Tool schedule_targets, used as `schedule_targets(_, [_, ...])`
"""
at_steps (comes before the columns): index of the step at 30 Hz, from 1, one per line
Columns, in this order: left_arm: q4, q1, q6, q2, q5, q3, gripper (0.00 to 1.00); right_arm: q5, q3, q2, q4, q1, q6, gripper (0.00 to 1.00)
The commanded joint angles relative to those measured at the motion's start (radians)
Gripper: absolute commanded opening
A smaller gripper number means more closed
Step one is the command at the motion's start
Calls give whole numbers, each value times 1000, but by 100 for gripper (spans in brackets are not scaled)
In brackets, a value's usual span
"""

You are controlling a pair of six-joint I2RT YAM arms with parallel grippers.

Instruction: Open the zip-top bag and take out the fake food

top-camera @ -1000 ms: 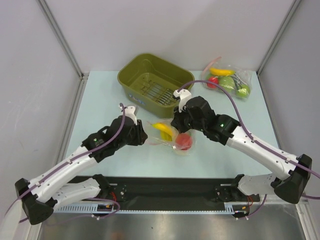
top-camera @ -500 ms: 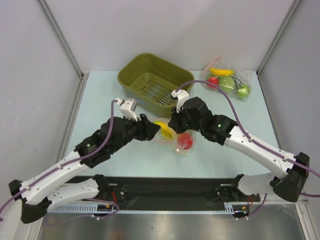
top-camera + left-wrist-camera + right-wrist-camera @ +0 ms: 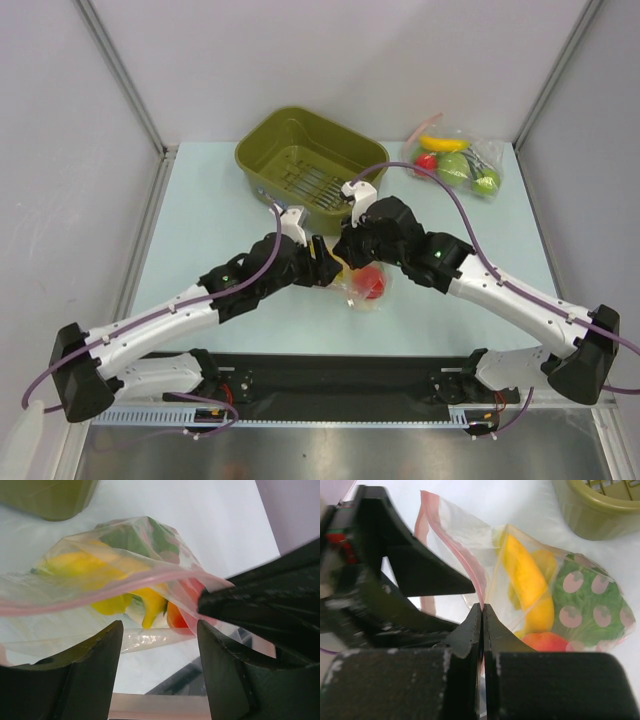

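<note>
Pinching one lip of the zip-top bag (image 3: pixel 455 535) between fully closed jaws, the right gripper (image 3: pixel 482 611) holds it mid-table near the olive basket (image 3: pixel 600 510); the left gripper (image 3: pixel 159 627) gapes empty at the seemingly part-opened mouth, fake food (image 3: pixel 525 580) all inside

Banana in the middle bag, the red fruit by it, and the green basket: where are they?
banana (image 3: pixel 522 575): right wrist view, middle of its yellow body.
red fruit (image 3: pixel 371 283): top view, its middle.
basket (image 3: pixel 275 140): top view, its inner left wall.
</note>
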Motion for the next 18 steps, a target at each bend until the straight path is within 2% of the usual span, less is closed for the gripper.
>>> schedule_targets(1, [64, -1, -41, 22, -58, -32, 67, -7, 4, -39, 54, 21, 10, 0])
schedule_targets(6, [135, 23, -100, 42, -86, -120, 67, 5, -7, -49, 45, 29, 17, 0])
schedule_targets(15, [310, 32, -116, 20, -114, -189, 69, -9, -24, -59, 25, 32, 26, 0])
schedule_targets(16, [321, 38, -120, 17, -120, -197, 70, -6, -21, -62, 10, 32, 29, 3])
schedule_targets(17, [344, 42, -128, 16, -118, -204, 70, 20, -18, -71, 2, 31, 32, 19])
schedule_targets(18, [353, 46, -133, 16, -118, -216, 70, 35, -16, -86, -6, 32, 29, 30])
